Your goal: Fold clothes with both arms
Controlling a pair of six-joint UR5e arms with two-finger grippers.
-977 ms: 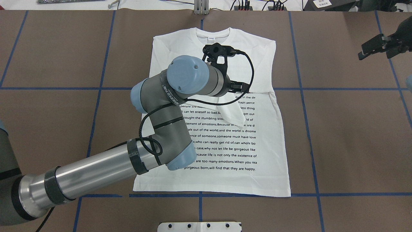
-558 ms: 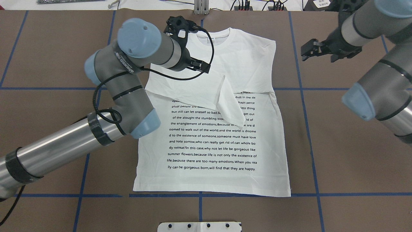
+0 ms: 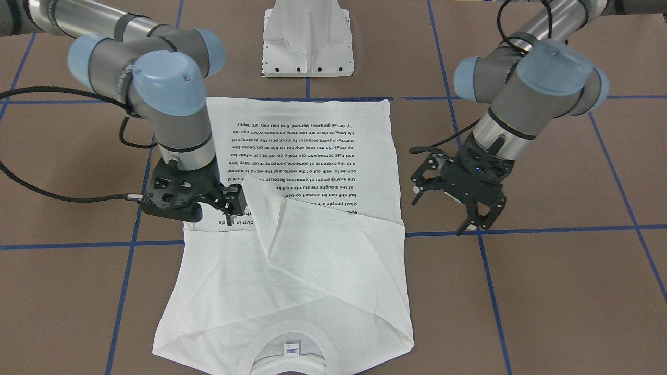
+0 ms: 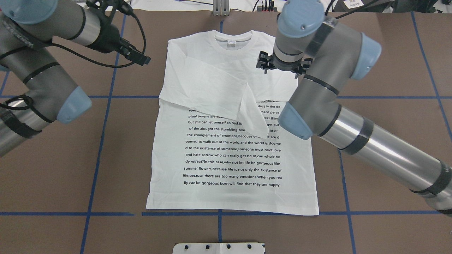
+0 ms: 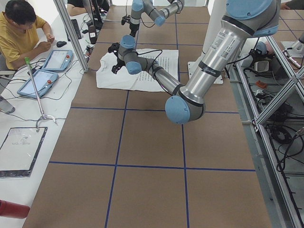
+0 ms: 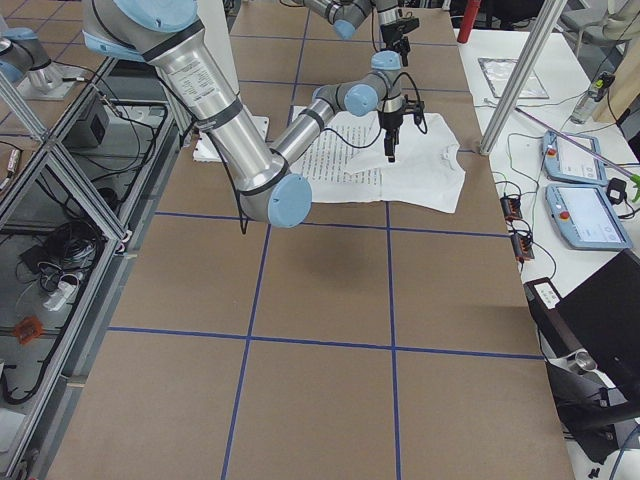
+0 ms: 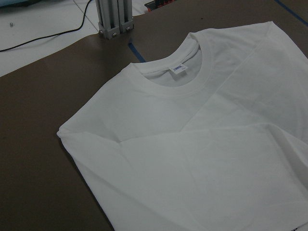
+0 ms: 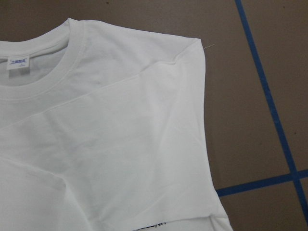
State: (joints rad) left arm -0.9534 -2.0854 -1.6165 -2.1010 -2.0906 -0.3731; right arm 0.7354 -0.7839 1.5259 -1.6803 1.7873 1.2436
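Observation:
The white T-shirt (image 4: 233,158) lies flat on the brown table with its black text face up and its neck (image 4: 233,39) at the far side. Both long sleeves are folded across the chest, and the upper one ends in a cuff (image 4: 255,121) over the text. My left gripper (image 3: 443,205) hangs open and empty above bare table, just off the shirt's side. My right gripper (image 3: 233,200) hovers well above the shirt's other edge near the sleeve fold, open, with nothing in it. Both wrist views show cloth around the neck (image 7: 178,72) and a shoulder (image 8: 192,48), with no fingers.
The white pedestal base (image 3: 307,41) stands at the near edge by the shirt's hem. Blue tape lines (image 4: 106,97) cross the table. An aluminium post (image 4: 220,7) and cables sit at the far edge. A person (image 5: 21,33) sits at a side table with teach pendants (image 5: 57,59).
My left arm has swung off the shirt to the far left, leaving the folded sleeve lying in place. My right arm has come in from the right and now reaches over the shirt's shoulder.

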